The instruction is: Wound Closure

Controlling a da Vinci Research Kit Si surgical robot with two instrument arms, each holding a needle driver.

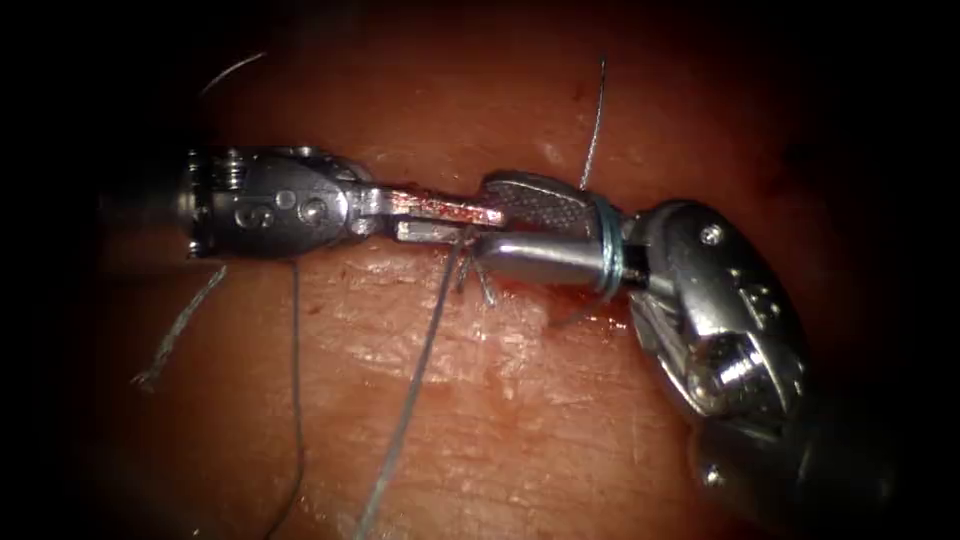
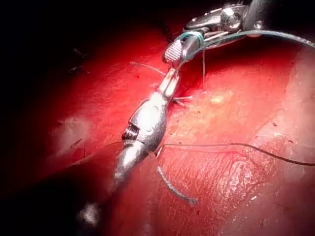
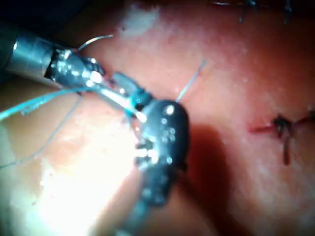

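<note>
The right gripper (image 1: 500,225) is the thing nearest the camera: its big metal wrist rises from the lower right of the endoscope view, and its two jaws point to the left and stand a little apart, the upper one showing its ribbed face. The thread (image 1: 607,245) is wound in loops around the base of these jaws; I cannot see that they pinch anything. The left gripper (image 1: 470,220) comes in from the left along a nearly level line, so the two tools meet tip to tip just above the cut (image 1: 520,285) in the tissue (image 1: 560,420). Its narrow jaws, wet with red fluid (image 1: 430,205), seem closed at the point where the thread goes down, but I cannot tell if they really hold it. One strand goes up from the right gripper and another runs down and to the left over the tissue. A frayed cut end (image 1: 175,335) lies at the far left. I see no needle.
</note>
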